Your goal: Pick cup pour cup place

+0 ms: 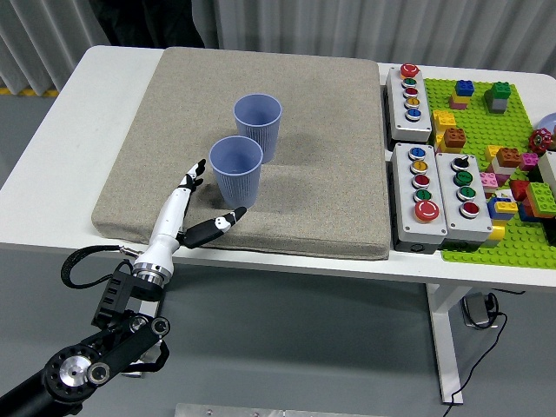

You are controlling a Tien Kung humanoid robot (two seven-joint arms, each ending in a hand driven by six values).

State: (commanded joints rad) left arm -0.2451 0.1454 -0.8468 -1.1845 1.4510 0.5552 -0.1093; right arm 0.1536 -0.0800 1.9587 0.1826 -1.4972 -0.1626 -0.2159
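1. The left hand [193,213] is seen over the near-left part of the grey mat [330,148], fingers spread wide, nothing held.
2. The fingers [193,172] are pointed toward 1 o'clock; the thumb [217,227] is splayed out toward 3 o'clock.
3. The near cup [236,169] is found just beside the hand at 1 o'clock, upright, open side up. The fingertips are close to its left wall; contact cannot be told.
4. The far cup [258,126] is set upright at 1 o'clock of the near cup, the two nearly touching or overlapping in view. Both are blue-purple and ribbed.
5. The black left arm [87,369] is brought in from the lower-left corner, below the table edge.
6. The mat is laid on the white table [52,156].
7. At 3 o'clock of the mat, three grey button boxes [421,195] with coloured buttons are placed.
8. Further toward 3 o'clock, a green baseplate [478,122] with coloured bricks is seen.
9. At 12 o'clock, a dark-clothed person [143,22] is partly visible at the far edge.
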